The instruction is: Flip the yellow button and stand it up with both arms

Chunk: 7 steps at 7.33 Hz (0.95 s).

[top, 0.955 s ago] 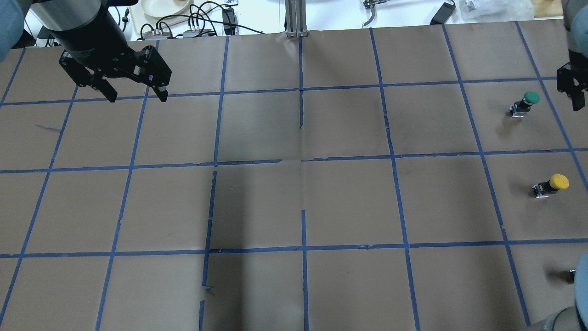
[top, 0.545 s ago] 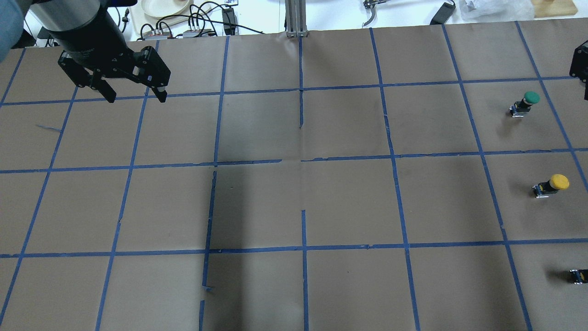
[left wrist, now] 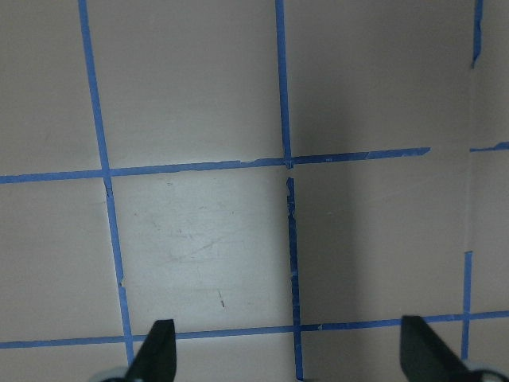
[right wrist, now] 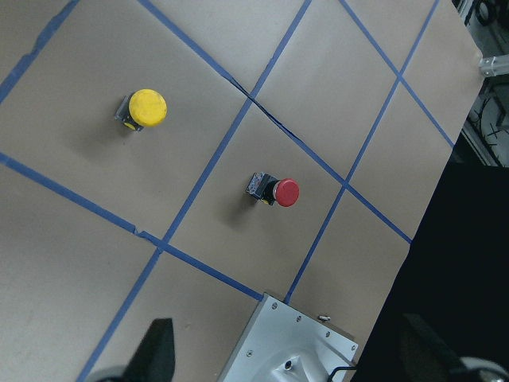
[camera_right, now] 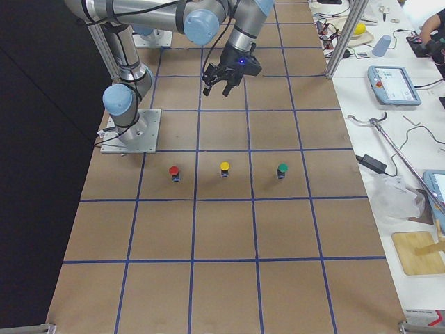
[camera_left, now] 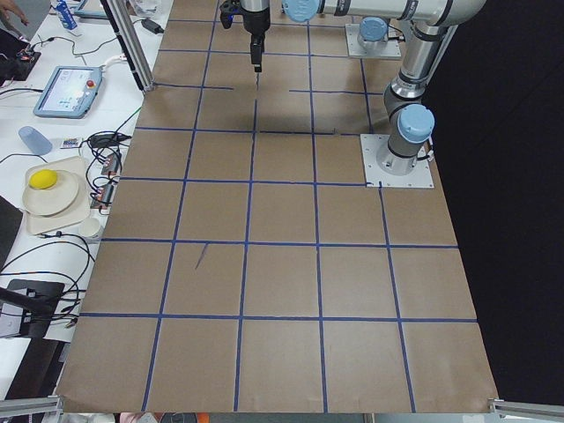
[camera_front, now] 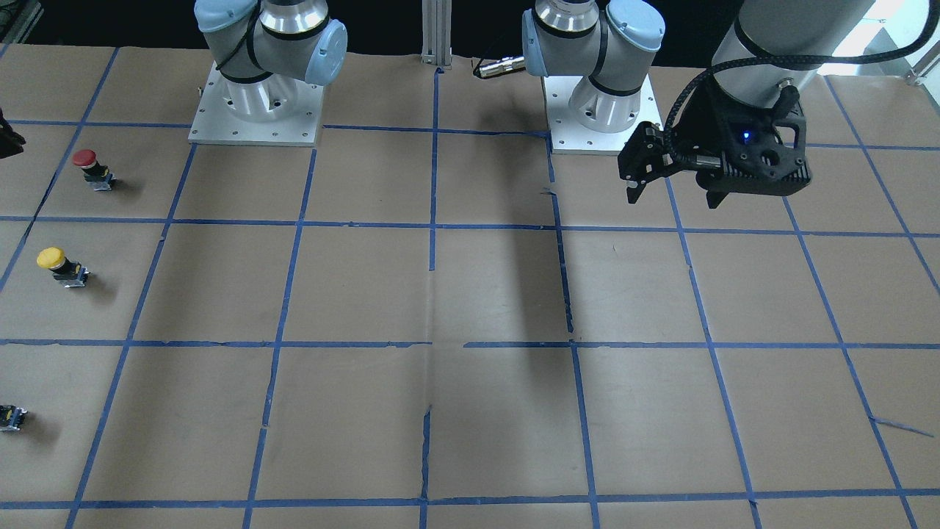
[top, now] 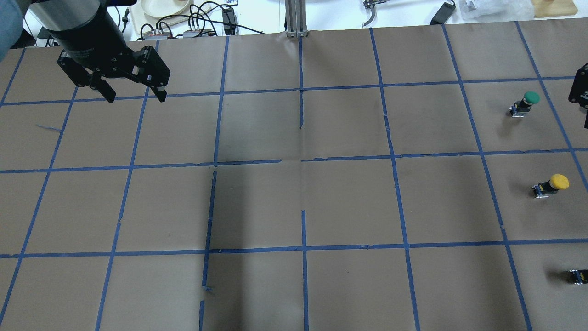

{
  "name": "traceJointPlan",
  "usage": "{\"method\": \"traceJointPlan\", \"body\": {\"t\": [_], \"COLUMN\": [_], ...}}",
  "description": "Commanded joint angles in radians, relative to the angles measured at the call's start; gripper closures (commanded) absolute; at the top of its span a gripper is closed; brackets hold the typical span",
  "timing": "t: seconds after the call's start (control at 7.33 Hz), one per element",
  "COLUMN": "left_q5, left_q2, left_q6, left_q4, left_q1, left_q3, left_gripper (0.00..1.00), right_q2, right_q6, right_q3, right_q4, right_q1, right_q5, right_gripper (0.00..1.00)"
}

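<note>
The yellow button [top: 553, 184] stands cap up on the brown paper at the table's right end, between a green and a red button; it also shows in the front view [camera_front: 59, 264], the right view [camera_right: 224, 168] and the right wrist view [right wrist: 145, 109]. My right gripper [right wrist: 290, 358] is open and empty, high above that end and apart from the button; only its edge shows overhead [top: 581, 94]. My left gripper [top: 135, 98] is open and empty, high over the table's left part [camera_front: 672, 200], far from the button.
A green button [top: 526, 103] stands farther out than the yellow one, and a red button [camera_front: 89, 165] nearer the robot. The arms' base plates [camera_front: 253, 121] sit at the robot's edge. Cables and dishes [top: 183, 18] lie beyond the far edge.
The right arm has drawn back toward the overhead view's right edge; its elbow has left the lower right corner. The left gripper has barely moved. The buttons have not moved.
</note>
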Motion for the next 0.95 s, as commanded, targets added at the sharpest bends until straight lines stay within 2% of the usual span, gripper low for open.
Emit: {"method": "traceJointPlan", "body": {"t": [0.0, 0.14, 0.41, 0.68, 0.82], "left_q5": [0.0, 0.0, 0.0, 0.0, 0.0], "left_q2": [0.005, 0.005, 0.005, 0.005, 0.005], "left_q6": [-0.002, -0.002, -0.002, 0.0, 0.0], "left_q4": [-0.002, -0.002, -0.002, -0.002, 0.0], "left_q1": [0.0, 0.0, 0.0, 0.0, 0.0], "left_q3": [-0.004, -0.003, -0.003, -0.003, -0.003], "left_gripper": [0.0, 0.0, 0.0, 0.0, 0.0], "right_q2": [-0.002, -0.005, 0.021, 0.05, 0.056], "right_q6": [-0.218, -0.351, -0.4, -0.391, -0.394], "right_q3": [0.008, 0.008, 0.009, 0.006, 0.0], "right_q4": [-0.013, -0.098, -0.218, -0.246, -0.28], "right_q1": [0.033, 0.086, 0.255, 0.405, 0.408], "right_q5": [0.153, 0.241, 0.346, 0.366, 0.394], "right_gripper": [0.01, 0.01, 0.01, 0.0, 0.0]}}
